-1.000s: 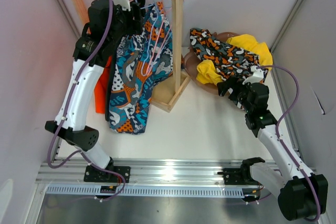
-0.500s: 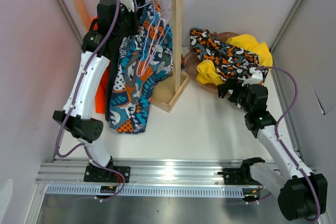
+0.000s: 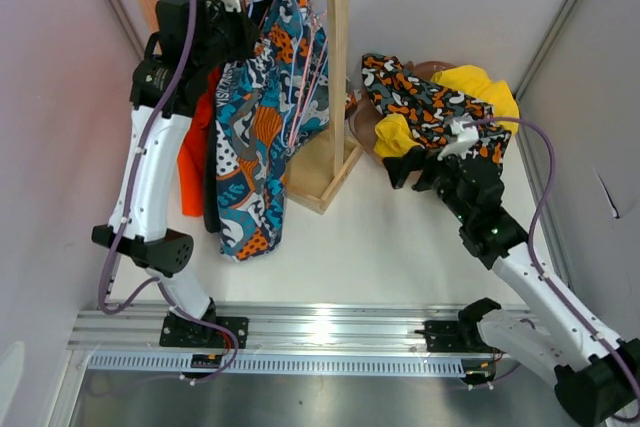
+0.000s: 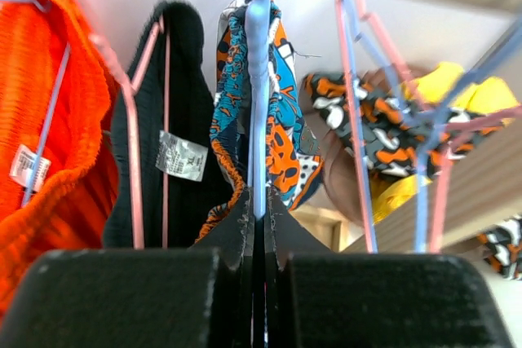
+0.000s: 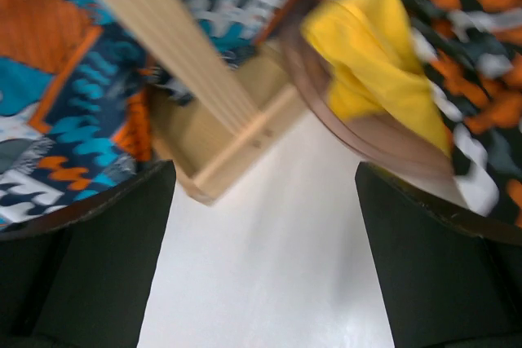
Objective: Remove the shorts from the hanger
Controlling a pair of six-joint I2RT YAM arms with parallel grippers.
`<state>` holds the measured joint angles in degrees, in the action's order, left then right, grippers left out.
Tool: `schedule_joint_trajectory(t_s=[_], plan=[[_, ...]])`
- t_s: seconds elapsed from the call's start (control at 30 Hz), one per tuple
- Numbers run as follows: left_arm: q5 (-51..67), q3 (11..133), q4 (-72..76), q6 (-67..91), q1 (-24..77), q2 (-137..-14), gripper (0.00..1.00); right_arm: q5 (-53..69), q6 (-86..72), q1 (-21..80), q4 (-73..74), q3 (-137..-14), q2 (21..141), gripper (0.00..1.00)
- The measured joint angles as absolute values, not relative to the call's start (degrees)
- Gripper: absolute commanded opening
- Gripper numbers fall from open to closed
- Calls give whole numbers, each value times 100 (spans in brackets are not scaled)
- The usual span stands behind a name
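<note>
a: where do we find the shorts?
b: we see the teal print shorts point(image 3: 255, 137), the black shorts point(image 4: 159, 103) and the orange shorts point(image 4: 61, 120) hanging on the wooden rack point(image 3: 342, 57). the camouflage shorts point(image 3: 420, 97) and yellow shorts point(image 3: 485, 87) lie piled on a brown bowl point(image 3: 362, 125) to its right.
a: and the grippers?
b: we see the left gripper point(image 4: 258, 238) pinching the blue hanger point(image 4: 261, 55) that carries the teal pair. the right gripper point(image 5: 261, 266) is spread wide above the white surface point(image 5: 269, 201), near the bowl.
</note>
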<state>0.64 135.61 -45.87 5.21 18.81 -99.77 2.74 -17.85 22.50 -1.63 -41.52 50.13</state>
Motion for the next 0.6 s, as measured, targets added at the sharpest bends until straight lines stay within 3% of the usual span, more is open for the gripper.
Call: schedule_joint_trajectory(t_s=[0.33, 0.6], plan=[[191, 13576, -4685, 659, 1876, -9327, 0, -1085, -810, 6093, -399, -7183, 6624, 99], [226, 13146, -4681, 707, 1876, -8954, 0, -1942, -368, 7618, -532, -9319, 9146, 99]])
